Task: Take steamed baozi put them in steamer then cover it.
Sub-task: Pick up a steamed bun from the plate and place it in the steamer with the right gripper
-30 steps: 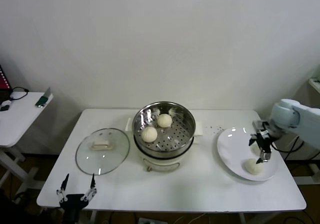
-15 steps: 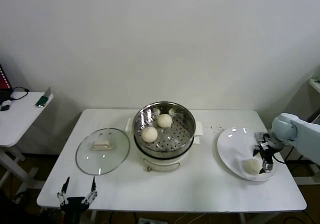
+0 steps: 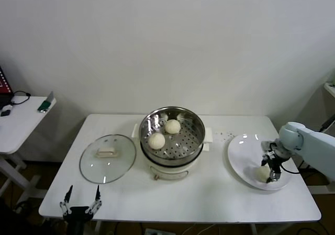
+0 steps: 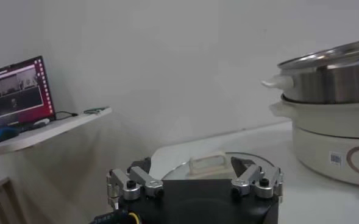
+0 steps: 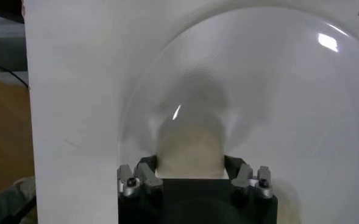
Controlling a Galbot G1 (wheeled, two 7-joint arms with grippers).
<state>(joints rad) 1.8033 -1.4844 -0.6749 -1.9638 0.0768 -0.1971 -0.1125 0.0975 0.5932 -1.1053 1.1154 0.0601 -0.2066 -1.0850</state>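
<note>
- two baozi (image 3: 163, 133) are already sitting in the steamer (image 3: 171, 133) mid-table, so that part looks roughly half done
- two buns are on the white plate (image 3: 242, 159) at the right end of the table; the second one shows only partly, at the bottom edge of the right wrist view
- right gripper (image 3: 271, 168) is down on the plate around one bun; in the right wrist view the bun (image 5: 189, 150) sits between the fingers (image 5: 144, 175), which look spread to either side, but honestly can't tell if they're squeezing it or just straddling it
- my guess: this is the grab step for the next bun, then it has to get carried over to the steamer
- cover (image 3: 107, 157) lies flat on the table just left of the steamer, so covering isn't done yet
- left gripper (image 3: 80, 199) is parked at the front-left table edge, fingers spread, holding nothing
</note>
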